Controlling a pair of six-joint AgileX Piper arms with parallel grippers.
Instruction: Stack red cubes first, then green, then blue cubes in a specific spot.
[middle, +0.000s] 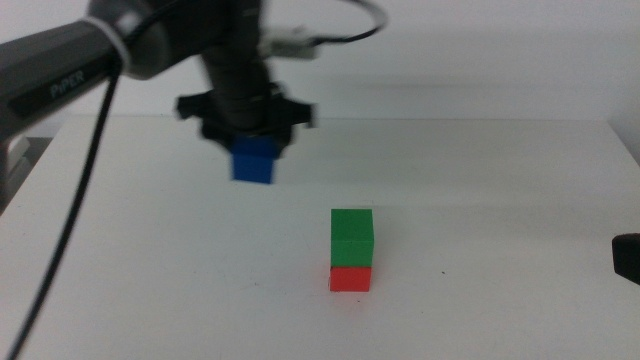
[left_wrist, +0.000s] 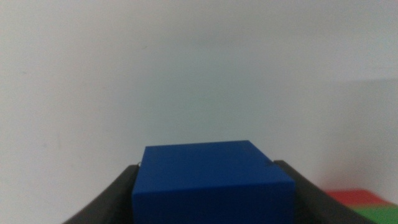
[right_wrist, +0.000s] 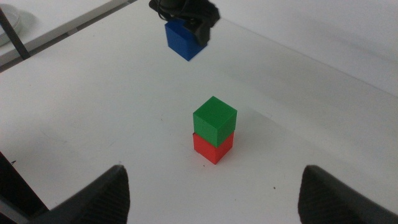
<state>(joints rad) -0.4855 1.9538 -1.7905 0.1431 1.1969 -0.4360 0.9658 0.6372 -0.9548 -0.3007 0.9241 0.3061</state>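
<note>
Behind and left of the green cube (middle: 352, 236) on the red cube (middle: 350, 279) | left gripper (middle: 251, 150) clamps the blue cube (middle: 253, 161) in the air | right gripper (right_wrist: 211, 193) waits wide apart | if you lower off-centre, you topple the stack.

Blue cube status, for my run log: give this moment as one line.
left hand: shut on blue cube, lifted | green cube on red cube | right hand: open, waiting

The left arm (middle: 70, 65) is a grey tube lettered PIPER in pale capitals, ringed by a white band. A black cable (middle: 75, 200) hangs from it. The left gripper (middle: 250, 135) is black with flared lobes; the right gripper (right_wrist: 211, 193) has two dark blunt jaws.
</note>
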